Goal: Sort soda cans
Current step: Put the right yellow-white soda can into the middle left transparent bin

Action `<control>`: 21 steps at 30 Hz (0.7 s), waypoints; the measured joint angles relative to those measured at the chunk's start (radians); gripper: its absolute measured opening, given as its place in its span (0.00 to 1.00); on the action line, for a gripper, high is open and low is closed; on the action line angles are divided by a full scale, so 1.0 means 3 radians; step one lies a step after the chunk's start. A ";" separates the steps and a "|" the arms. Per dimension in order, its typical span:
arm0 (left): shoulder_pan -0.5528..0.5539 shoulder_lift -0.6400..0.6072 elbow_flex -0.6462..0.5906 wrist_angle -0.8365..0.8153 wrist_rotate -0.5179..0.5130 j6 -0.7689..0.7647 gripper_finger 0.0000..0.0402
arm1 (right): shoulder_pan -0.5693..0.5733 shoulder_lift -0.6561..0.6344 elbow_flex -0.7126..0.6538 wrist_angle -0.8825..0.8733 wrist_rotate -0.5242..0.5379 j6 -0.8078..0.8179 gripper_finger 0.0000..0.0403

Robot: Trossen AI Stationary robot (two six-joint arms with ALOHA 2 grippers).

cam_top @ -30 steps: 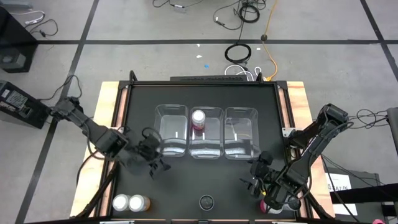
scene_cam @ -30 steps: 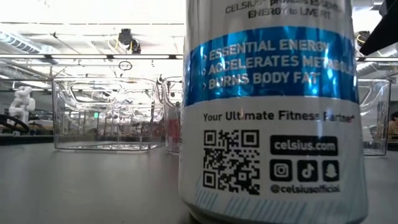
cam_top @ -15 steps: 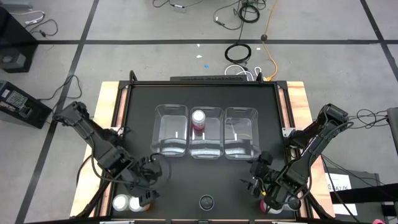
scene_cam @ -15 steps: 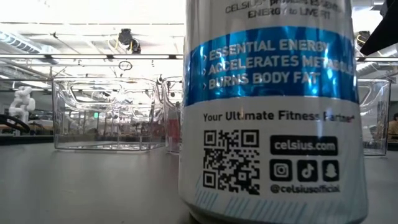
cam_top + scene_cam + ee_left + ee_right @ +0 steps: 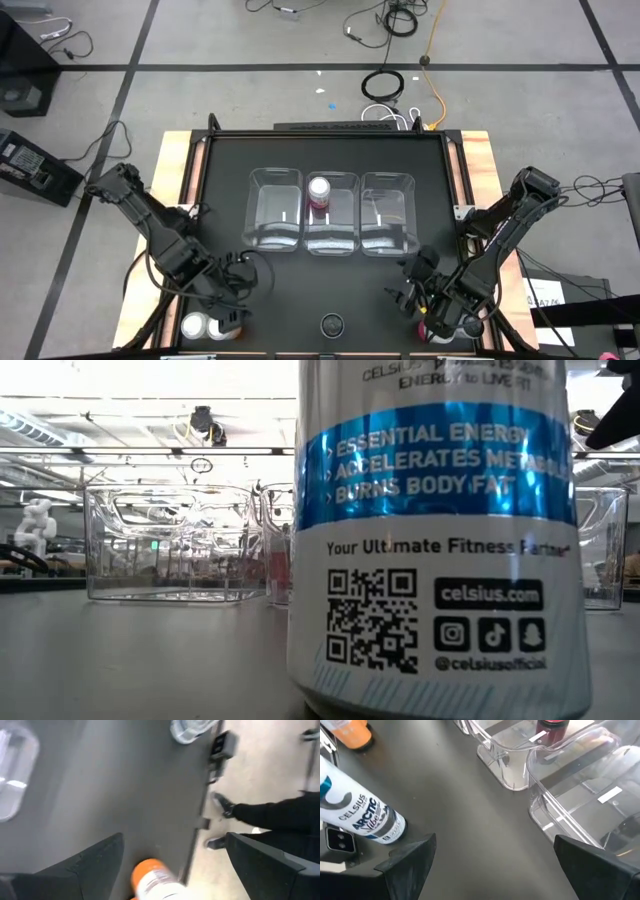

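Black worktop (image 5: 330,160) carries three clear bins (image 5: 331,212), a pink can (image 5: 319,190) already in the middle one, while the left hand (image 5: 228,322) hovers open-fingered over the orange can (image 5: 151,879), apparently lining up a grasp, and the right hand (image 5: 425,300) waits open nearby.

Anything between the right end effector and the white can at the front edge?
Nothing: in the right wrist view, bare dark tabletop runs from the open right end effector to the white can.

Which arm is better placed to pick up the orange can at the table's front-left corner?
Left. Its open hand hangs right over the orange can. The right hand is across the table, front right.
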 joint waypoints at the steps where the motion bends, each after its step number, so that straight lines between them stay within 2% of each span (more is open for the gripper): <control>1: 0.0002 0.0000 0.0000 -0.0075 0.0000 -0.0003 0.89 | 0.0000 0.0000 0.0000 0.0000 0.0001 0.0036 0.99; 6: 0.0002 0.0000 0.0000 -0.0304 -0.0007 0.0044 0.89 | 0.0000 0.0000 0.0000 0.0017 -0.0001 0.0152 0.99; 11: 0.0012 0.0000 0.0000 -0.0275 -0.0267 0.0066 0.89 | 0.0000 0.0000 0.0001 0.0142 -0.0002 0.0154 0.99; 15: 0.0012 0.0000 0.0000 -0.0252 -0.0144 0.0072 0.89 | 0.0000 0.0000 0.0003 0.0262 -0.0001 0.0154 0.99; 21: -0.0127 0.0001 -0.0014 -0.0228 -0.0139 0.0226 0.89 | 0.0000 0.0000 0.0003 0.0317 0.0000 0.0153 0.99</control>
